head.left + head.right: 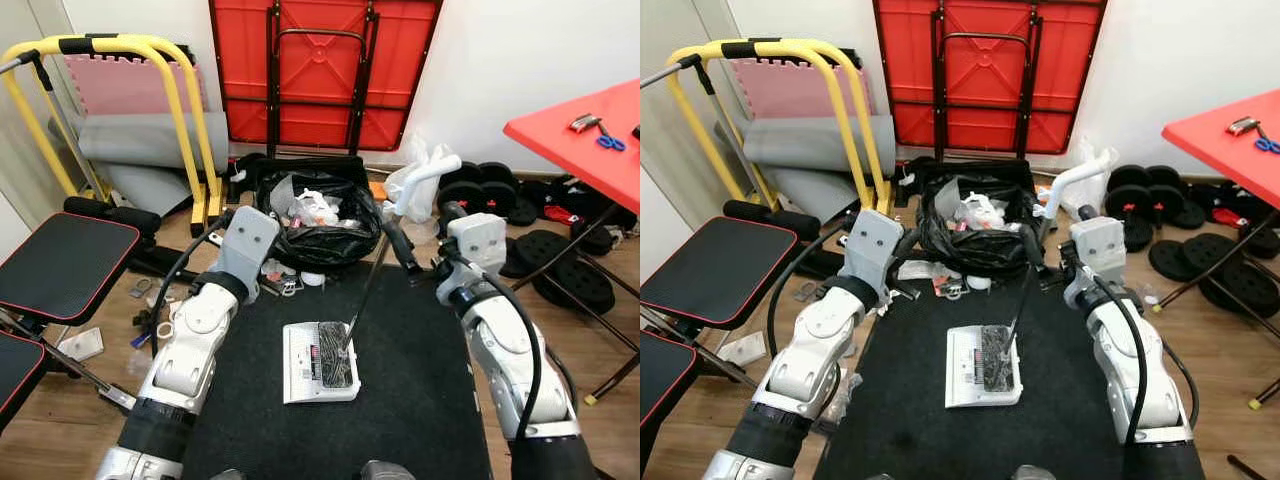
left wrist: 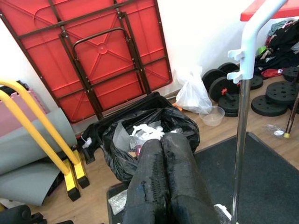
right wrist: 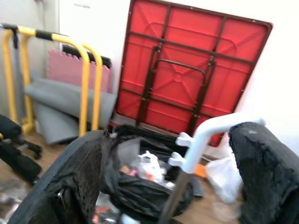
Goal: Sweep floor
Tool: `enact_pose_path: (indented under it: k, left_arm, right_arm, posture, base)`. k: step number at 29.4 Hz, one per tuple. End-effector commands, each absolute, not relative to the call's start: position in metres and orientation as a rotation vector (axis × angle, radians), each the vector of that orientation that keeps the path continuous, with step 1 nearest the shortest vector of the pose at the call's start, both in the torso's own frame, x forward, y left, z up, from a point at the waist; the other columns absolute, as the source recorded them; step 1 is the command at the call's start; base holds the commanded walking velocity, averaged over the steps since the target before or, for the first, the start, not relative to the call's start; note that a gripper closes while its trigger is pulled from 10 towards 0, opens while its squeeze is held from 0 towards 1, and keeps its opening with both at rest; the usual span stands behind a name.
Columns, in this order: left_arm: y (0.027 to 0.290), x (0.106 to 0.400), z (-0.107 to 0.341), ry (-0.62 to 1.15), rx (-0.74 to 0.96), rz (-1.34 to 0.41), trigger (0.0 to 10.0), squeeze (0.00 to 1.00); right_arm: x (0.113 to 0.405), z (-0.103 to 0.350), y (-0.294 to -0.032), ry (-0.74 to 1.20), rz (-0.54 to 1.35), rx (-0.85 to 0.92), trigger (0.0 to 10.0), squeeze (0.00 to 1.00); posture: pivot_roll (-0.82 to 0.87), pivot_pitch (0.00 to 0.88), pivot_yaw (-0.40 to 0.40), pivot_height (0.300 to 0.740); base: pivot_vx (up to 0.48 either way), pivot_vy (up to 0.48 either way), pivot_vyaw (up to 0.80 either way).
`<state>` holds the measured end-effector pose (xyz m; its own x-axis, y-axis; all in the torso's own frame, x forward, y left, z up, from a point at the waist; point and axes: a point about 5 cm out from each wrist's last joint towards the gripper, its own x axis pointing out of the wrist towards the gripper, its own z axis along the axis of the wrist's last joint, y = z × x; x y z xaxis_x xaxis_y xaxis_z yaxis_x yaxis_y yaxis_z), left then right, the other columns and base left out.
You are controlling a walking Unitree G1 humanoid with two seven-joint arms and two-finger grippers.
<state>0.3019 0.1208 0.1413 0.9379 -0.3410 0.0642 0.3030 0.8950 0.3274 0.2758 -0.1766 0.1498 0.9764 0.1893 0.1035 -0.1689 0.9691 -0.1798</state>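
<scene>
On the dark, flat floor mat [image 1: 420, 370], the left gripper [image 2: 163, 186] reaches forward with its black fingers pressed together, empty, beside an open black rubbish bag [image 1: 325, 225]. A white rectangular dustpan [image 1: 305, 365] lies just ahead. Its thin metal shaft [image 1: 368, 280] leans rightward, joined to the pan, white curved handle up. The right gripper [image 3: 182, 182] spreads wide around the shaft without touching.

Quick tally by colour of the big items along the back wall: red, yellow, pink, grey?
Red folded table: 1
Yellow rail frame: 1
Pink foam mat: 1
Grey rolled mat: 1
Total: 4
</scene>
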Motion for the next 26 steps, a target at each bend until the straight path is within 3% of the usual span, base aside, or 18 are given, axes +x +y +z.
enact_pose_path:
  k: [1, 6, 26]
  left_arm:
    - [0.119, 0.303, 0.145, -0.145, 0.336, -0.329, 10.0, 0.00]
    - [0.117, 0.302, 0.147, -0.156, 0.329, -0.339, 10.0, 0.00]
    - [0.110, 0.291, 0.135, -0.074, 0.194, -0.455, 10.0, 0.00]
  right_arm:
    - [0.278, 0.146, -0.178, -0.089, 0.175, -0.210, 10.0, 0.00]
    - [0.275, 0.142, -0.172, -0.065, 0.260, -0.183, 10.0, 0.00]
    - [0.273, 0.141, -0.170, -0.063, 0.264, -0.136, 10.0, 0.00]
  posture:
    - [-0.21, 0.015, -0.113, 0.740]
    - [-0.21, 0.016, -0.115, 0.740]
    - [-0.21, 0.012, -0.112, 0.740]
  base:
    - [0.000, 0.000, 0.00]
    - [0.000, 0.000, 0.00]
    - [0.000, 0.000, 0.00]
